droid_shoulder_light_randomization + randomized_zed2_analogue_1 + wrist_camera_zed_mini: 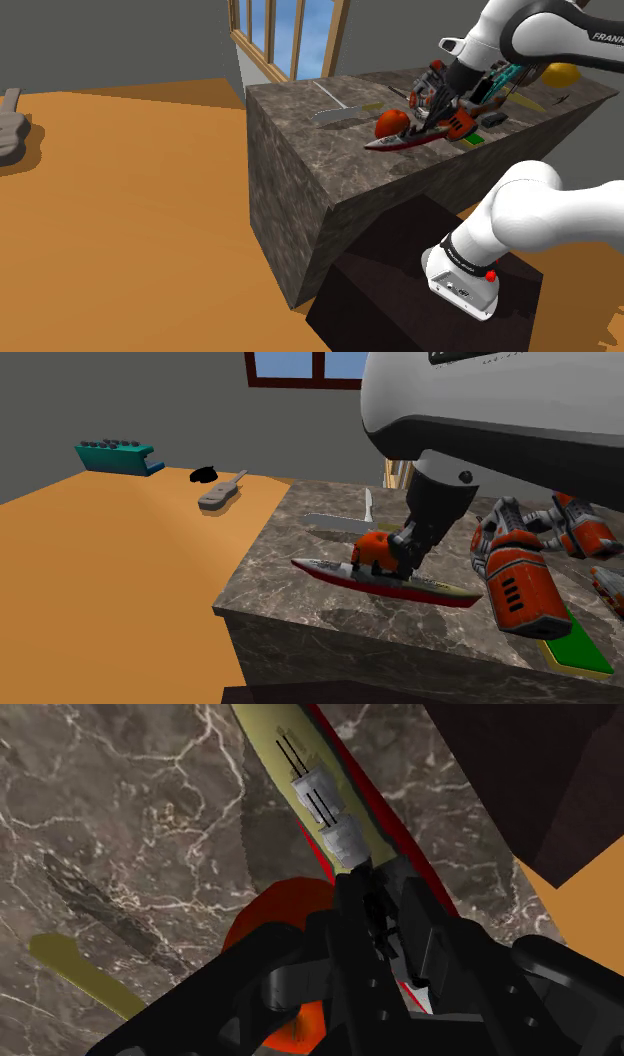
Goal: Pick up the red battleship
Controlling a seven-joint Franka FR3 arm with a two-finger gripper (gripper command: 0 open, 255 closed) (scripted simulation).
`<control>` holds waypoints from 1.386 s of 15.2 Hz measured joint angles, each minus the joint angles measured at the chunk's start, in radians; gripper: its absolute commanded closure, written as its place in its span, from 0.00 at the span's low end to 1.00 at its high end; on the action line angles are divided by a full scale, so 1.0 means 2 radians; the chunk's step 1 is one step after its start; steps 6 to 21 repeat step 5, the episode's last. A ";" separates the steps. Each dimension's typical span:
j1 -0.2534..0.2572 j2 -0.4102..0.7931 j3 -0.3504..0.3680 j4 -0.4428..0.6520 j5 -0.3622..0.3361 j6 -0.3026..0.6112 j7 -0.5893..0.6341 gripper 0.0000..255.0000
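Note:
The battleship, with a red hull, olive deck and grey turrets, lies near the front edge of the marble counter. My black gripper comes down on its middle. In the second exterior view the gripper clasps the superstructure of the battleship, which sits at or just above the counter top. In the wrist view the fingers are shut on the hull's middle, and the bow of the battleship stretches away from the gripper.
A red round object touches the ship's far side. A red and grey robot toy and a green flat piece lie close by. A cleaver lies further back. The counter's edge drops to orange floor.

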 measured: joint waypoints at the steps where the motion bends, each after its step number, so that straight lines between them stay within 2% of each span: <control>1: 0.000 -0.003 0.002 0.004 0.002 -0.006 0.000 1.00; 5: 0.003 0.002 0.008 0.031 0.007 -0.029 -0.001 1.00; 21: 0.003 0.002 0.008 0.031 0.007 -0.029 -0.001 1.00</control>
